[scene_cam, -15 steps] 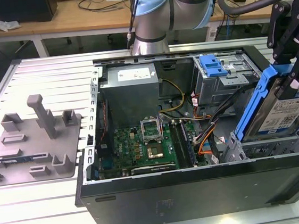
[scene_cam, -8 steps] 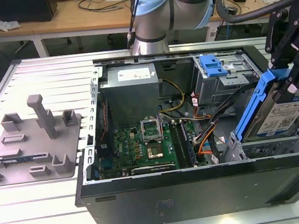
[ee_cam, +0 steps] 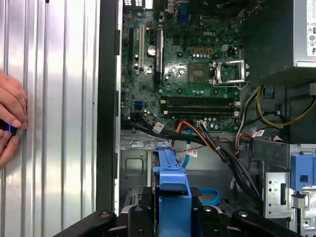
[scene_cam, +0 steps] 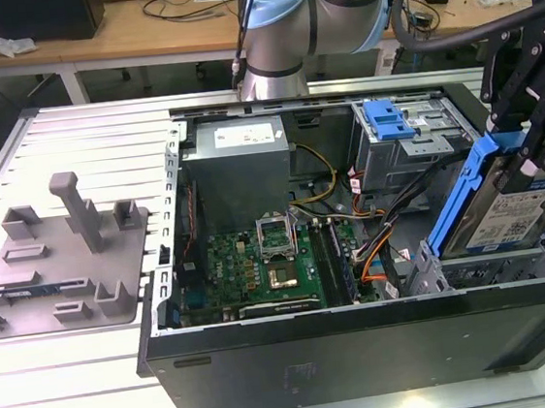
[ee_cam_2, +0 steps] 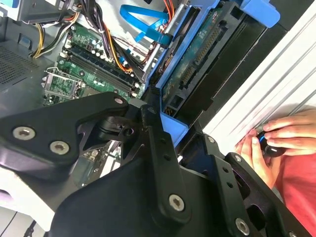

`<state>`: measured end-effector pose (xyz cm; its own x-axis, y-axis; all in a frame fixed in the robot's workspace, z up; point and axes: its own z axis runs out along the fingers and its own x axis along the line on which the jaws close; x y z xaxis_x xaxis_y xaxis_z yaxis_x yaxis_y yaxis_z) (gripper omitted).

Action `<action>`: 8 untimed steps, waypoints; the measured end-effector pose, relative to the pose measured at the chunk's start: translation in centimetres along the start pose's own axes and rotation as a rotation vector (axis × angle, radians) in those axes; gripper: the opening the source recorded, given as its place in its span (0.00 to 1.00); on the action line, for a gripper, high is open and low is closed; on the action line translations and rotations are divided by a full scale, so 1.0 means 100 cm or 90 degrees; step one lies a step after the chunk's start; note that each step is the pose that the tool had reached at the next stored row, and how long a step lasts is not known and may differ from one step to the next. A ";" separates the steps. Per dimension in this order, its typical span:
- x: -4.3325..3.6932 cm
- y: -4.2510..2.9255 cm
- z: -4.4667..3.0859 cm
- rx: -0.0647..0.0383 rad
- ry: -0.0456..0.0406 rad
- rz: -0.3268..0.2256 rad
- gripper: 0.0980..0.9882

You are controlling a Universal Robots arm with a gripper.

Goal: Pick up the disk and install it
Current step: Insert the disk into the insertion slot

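my claw [scene_cam: 528, 150] is clamped on the disk [scene_cam: 510, 218], which hangs nearly upright with its lower end already in the drive cage [scene_cam: 475, 272], at the exterior view's right end of the open case [scene_cam: 365, 345]. to seat it well, i judge, the disk wants squaring to the cage rails first — then a slow, straight descent, clear of the orange cables [scene_cam: 380, 249] beside it.
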<state>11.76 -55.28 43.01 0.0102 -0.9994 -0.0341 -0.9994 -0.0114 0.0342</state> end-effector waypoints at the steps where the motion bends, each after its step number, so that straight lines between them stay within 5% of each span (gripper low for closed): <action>1: 0.0000 0.0000 0.0007 0.000 0.0000 0.000 0.30; 8: 0.0003 -0.0003 0.0078 0.000 -0.0001 0.000 0.30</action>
<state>11.76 -55.28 42.23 0.0103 -0.9994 -0.0342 -0.9994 -0.0114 0.0341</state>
